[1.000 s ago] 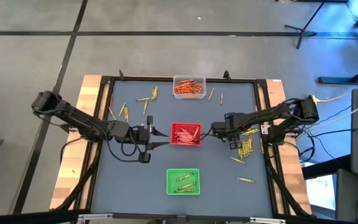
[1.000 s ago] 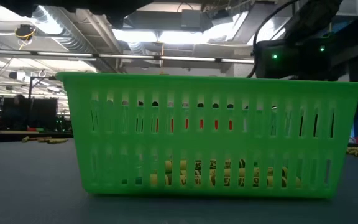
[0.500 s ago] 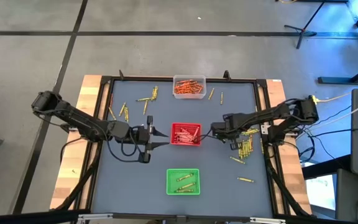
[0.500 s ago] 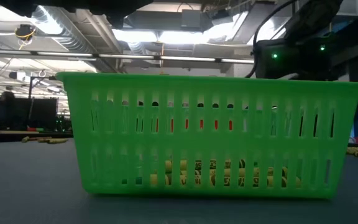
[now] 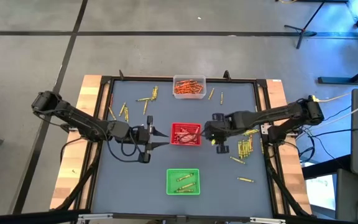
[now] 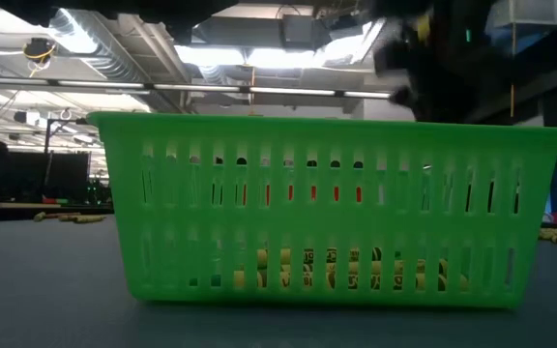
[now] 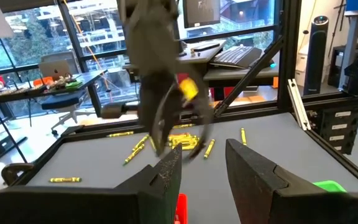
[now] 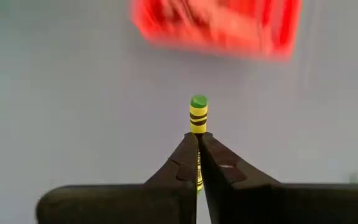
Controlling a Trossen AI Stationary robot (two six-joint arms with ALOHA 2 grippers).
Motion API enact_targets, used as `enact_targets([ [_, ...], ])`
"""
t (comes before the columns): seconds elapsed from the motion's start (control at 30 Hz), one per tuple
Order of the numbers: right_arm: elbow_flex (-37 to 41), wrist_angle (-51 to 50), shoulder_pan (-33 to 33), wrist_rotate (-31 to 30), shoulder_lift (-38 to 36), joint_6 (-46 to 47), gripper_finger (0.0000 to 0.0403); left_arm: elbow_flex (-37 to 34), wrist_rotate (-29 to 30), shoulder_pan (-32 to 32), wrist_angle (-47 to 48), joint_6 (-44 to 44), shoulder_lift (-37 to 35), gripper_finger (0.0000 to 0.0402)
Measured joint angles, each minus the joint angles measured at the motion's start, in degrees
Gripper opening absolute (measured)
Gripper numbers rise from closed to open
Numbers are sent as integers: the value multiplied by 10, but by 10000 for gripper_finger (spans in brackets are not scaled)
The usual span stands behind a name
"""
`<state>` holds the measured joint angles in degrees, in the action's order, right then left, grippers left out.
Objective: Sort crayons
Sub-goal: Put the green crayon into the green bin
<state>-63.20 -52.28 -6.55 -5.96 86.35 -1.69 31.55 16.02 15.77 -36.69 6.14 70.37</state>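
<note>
Right wrist view: right hand (image 8: 197,144) pinches a yellow-green crayon (image 8: 198,116) by its middle, centre frame, below the red tray (image 8: 216,25), likely for carrying to the green tray (image 5: 183,181); left hand (image 7: 204,163) waits, narrowly parted.

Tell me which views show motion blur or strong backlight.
Right wrist view: red tray smeared, held crayon sharp. Left wrist view: the right arm blurred. Low view: ceiling lights glare behind the green basket, dark arm above blurred. High view: evenly lit.
</note>
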Motion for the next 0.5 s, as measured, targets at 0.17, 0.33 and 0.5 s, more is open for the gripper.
enact_targets([
  [0.17,-41,136,-69,28,0,15,11,0,0,0,0,0,0,109],
  [0.33,-45,287,-114,64,8,49,11,0,0,0,0,0,0,109],
  [0.5,-45,343,-143,90,30,76,12,0,0,0,0,0,0,109],
])
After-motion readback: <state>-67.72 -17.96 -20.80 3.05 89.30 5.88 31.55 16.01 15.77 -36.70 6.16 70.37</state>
